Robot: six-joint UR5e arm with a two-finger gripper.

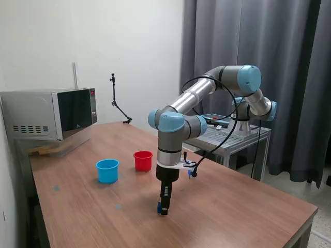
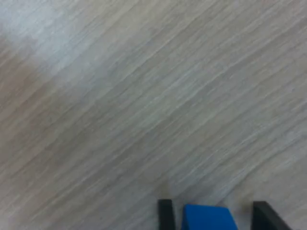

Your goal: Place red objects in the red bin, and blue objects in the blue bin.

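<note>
In the exterior view I have the gripper (image 1: 163, 208) low in the frame's lower centre, pointing straight down at the desk (image 1: 243, 206), with a small blue cube (image 1: 160, 207) showing at its tip. The light blue cup (image 1: 107, 170) sits left of centre and the red cup (image 1: 143, 160) just beside it toward the exterior view's right — both well apart from the cube. No other cubes can be made out from here. The microwave (image 1: 51, 113) fills the upper left; its red display is too small for me to read.

In the wrist view the blue cube (image 2: 207, 218) sits at the bottom edge of the frame between the two dark fingers (image 2: 165, 214). The jaws stand open around it, with a clear gap on each side — wider on the right of the picture — so nothing is gripped yet.

My worry is the off-centre fit. As I judge it, closing now would let one finger touch first and push the cube sideways along the smooth wood, or twist it into a corner grip that slips on the lift. The picture is blurred too, and I cannot tell how far the fingertips reach down the cube's sides; a shallow pinch could drop it on the way to the light blue cup.

I see no brand, label or readable writing in either view.
</note>
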